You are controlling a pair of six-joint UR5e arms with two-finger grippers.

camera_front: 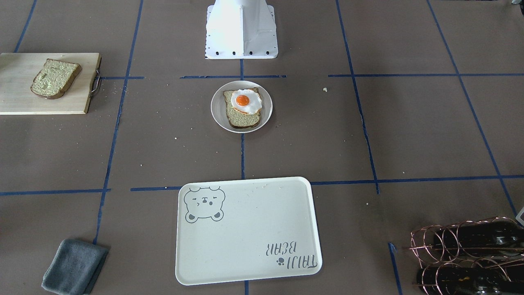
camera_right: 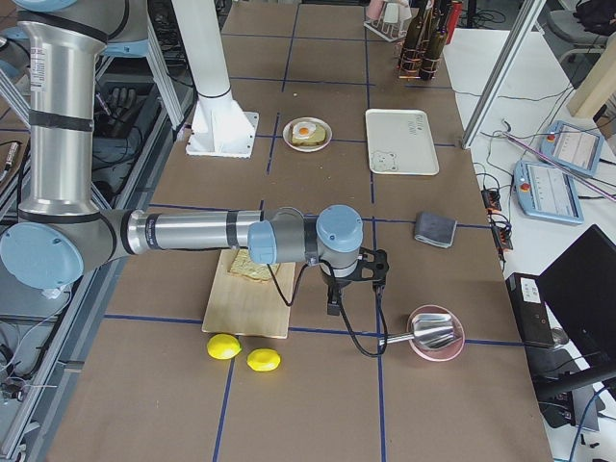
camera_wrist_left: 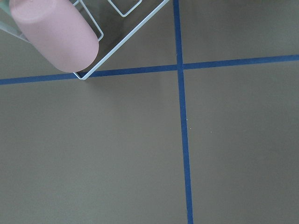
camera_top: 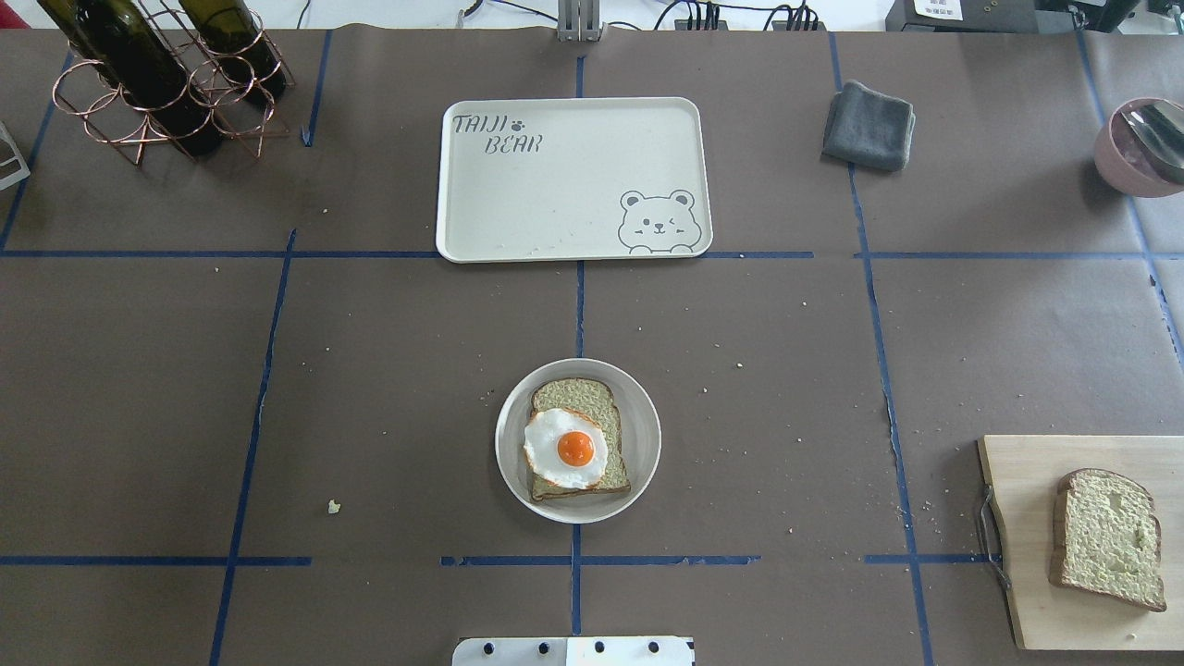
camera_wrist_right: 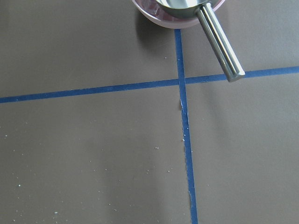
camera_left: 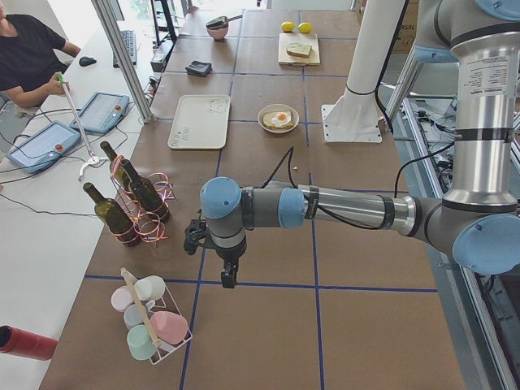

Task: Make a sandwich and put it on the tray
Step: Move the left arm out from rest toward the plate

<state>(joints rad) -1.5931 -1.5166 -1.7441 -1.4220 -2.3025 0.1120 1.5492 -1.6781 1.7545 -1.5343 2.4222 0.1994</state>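
Note:
One bread slice (camera_top: pixel 575 396) lies on a small round cream plate (camera_top: pixel 638 462) at the table's middle, with the fried egg (camera_top: pixel 566 449) on top of it. The second bread slice (camera_top: pixel 1108 536) lies on a wooden board (camera_top: pixel 1017 518) at the near right. The cream bear tray (camera_top: pixel 573 180) sits bare at the far middle. My left gripper (camera_left: pixel 227 272) hangs over the table far off to the left, near a cup rack. My right gripper (camera_right: pixel 334 303) hangs beyond the board, near a pink bowl. Both show only in side views, so I cannot tell whether they are open or shut.
A wire rack with wine bottles (camera_top: pixel 157 74) stands at the far left. A folded grey cloth (camera_top: pixel 869 125) lies right of the tray. A pink bowl with a metal scoop (camera_top: pixel 1142 143) is at the far right. Two lemons (camera_right: pixel 241 353) lie past the board.

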